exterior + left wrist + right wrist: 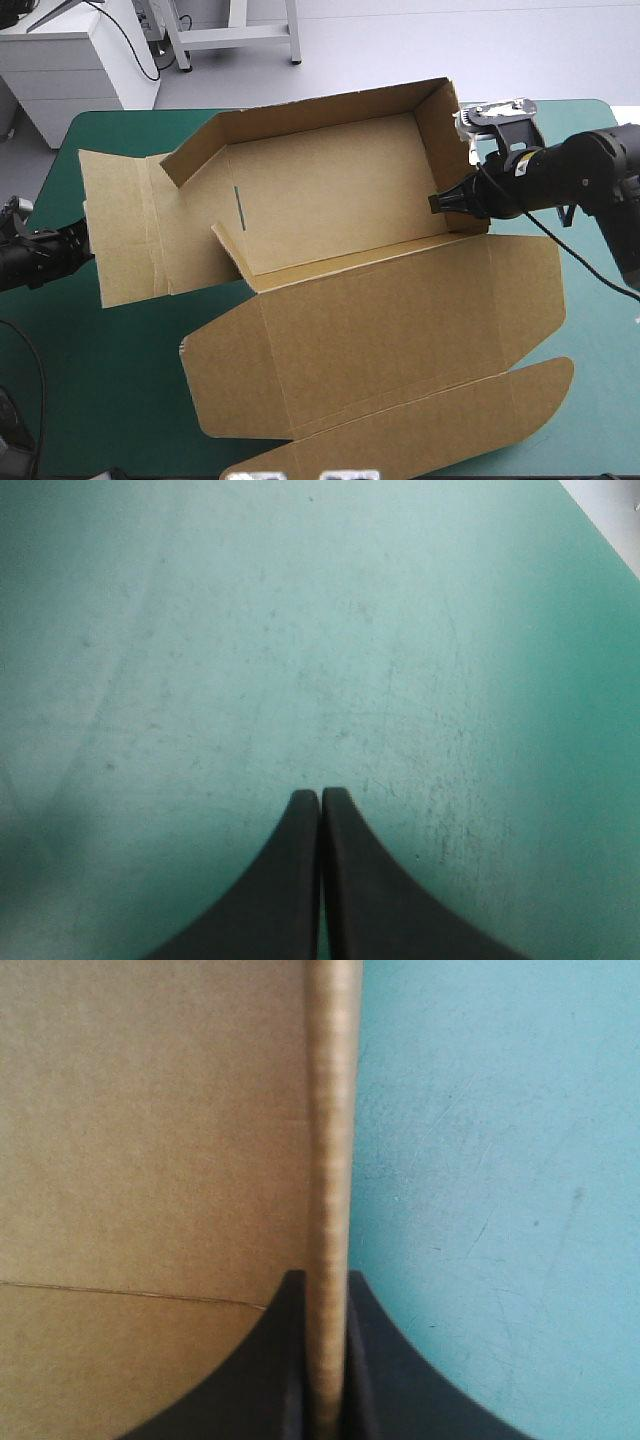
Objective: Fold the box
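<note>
Box, brown board, lies across the middle of the table: far and right walls raised, lid panel flat toward the near edge, left end panel tilted up. The right wrist view shows the right hand clamped on the upright right wall, with box interior on one side and teal-green cover on the other. Left wrist view shows the left hand, fingers together over bare, scuffed cover. High view places it at the table's left, fingers under the edge of the raised end panel.
</note>
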Motion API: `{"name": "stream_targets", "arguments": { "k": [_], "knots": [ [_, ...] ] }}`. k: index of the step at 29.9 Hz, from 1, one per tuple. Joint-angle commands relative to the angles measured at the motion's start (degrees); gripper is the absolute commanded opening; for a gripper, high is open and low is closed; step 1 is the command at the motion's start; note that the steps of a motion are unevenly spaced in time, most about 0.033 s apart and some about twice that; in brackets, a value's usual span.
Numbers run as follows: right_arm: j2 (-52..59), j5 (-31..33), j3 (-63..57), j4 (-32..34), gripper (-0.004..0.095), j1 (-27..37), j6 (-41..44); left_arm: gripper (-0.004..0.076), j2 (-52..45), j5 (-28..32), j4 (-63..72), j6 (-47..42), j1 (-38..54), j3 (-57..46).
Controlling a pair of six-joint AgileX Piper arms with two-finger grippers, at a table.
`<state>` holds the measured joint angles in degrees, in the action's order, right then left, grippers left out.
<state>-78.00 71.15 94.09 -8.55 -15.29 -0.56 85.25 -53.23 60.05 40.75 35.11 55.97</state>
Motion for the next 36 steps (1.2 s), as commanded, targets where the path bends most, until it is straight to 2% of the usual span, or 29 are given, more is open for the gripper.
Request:
{"name": "stream_targets", "arguments": {
  "k": [1,9,12,26,36],
  "knots": [
    [2.7,0.5,2.0,-2.1,-0.0009,0.1,0.0,-0.0008,-0.4,-2.3,5.9,0.1,-1.8,1.5],
    [0.6,-0.5,2.0,-2.6,-0.0008,0.1,-0.5,-0.0008,1.1,-0.7,6.9,0.1,-19.1,1.5],
    [-0.4,-0.6,2.0,-2.0,-0.0008,0.1,-0.5,-0.0008,1.1,-0.3,8.1,-1.4,-22.8,1.6],
    [-5.5,-1.6,2.0,5.3,-0.0008,0.1,0.6,-0.0008,-4.1,-6.9,15.9,1.6,-26.0,4.3],
    [-7.3,-2.7,2.0,5.2,-0.0008,0.1,1.5,-0.0009,-4.7,-12.5,20.7,1.6,-26.1,6.5]
  ]
}}
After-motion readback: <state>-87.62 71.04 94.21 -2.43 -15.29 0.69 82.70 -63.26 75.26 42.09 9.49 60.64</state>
